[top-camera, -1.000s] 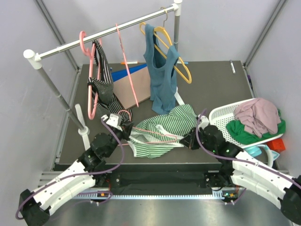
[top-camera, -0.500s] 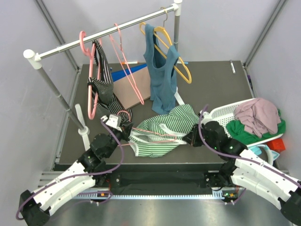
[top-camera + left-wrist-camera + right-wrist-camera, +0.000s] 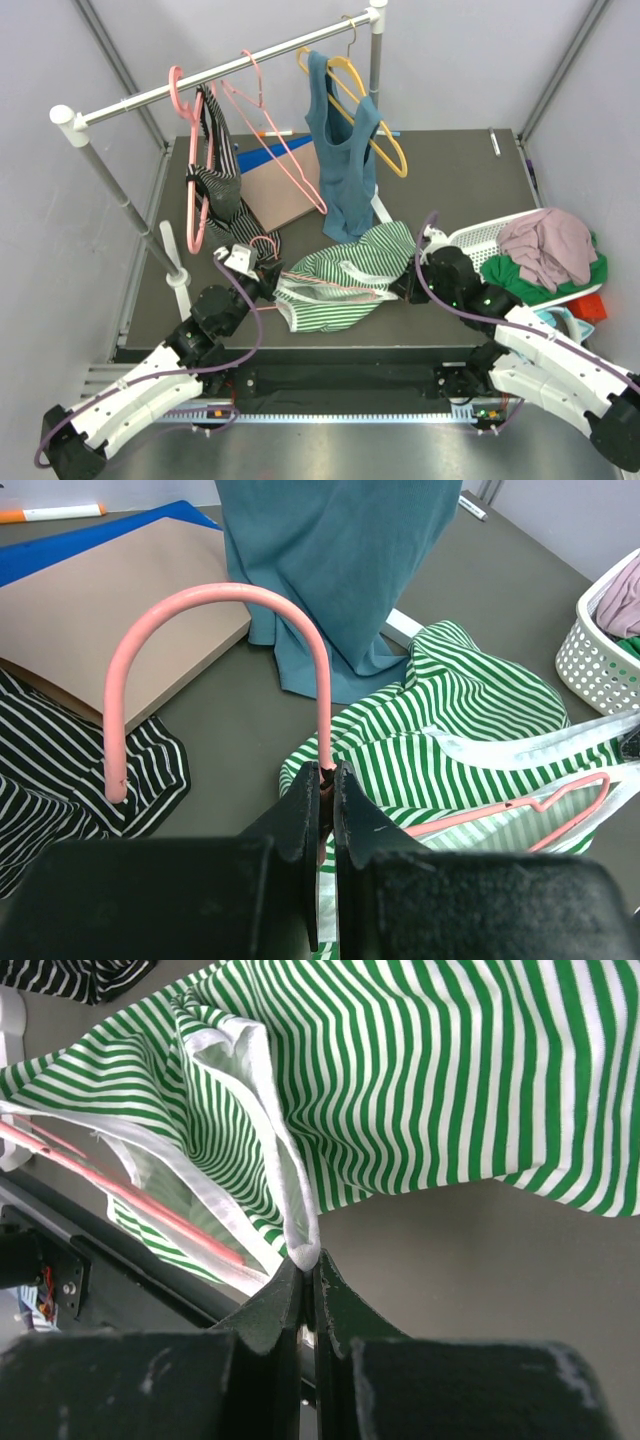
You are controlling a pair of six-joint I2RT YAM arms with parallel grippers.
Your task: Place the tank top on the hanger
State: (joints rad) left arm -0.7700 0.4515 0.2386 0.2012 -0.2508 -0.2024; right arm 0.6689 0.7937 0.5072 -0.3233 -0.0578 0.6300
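Observation:
The green-and-white striped tank top (image 3: 345, 275) lies crumpled on the dark table between my two arms. The thin pink hanger (image 3: 330, 284) lies partly inside it, one arm showing through the white-trimmed opening. My left gripper (image 3: 268, 276) is shut on the hanger's neck (image 3: 324, 742) just below the hook (image 3: 220, 595), which curves up and to the left. My right gripper (image 3: 405, 288) is shut on a fold of the tank top's white trim (image 3: 300, 1230) at its right side, and holds it off the table. The striped fabric (image 3: 440, 1070) spreads above those fingers.
A white rail (image 3: 220, 70) crosses the back, carrying a thick pink hanger (image 3: 190, 170), a black-and-white garment (image 3: 220, 180), a thin pink hanger (image 3: 280, 140) and a teal top (image 3: 340, 150) on a yellow hanger (image 3: 390, 150). A white basket (image 3: 475, 245) of clothes stands right. A brown board (image 3: 285, 195) lies behind.
The thin pink hanger on the rail has swung round from edge-on to show its triangle. My right gripper has edged away from the near edge with the trim. The left gripper stays put.

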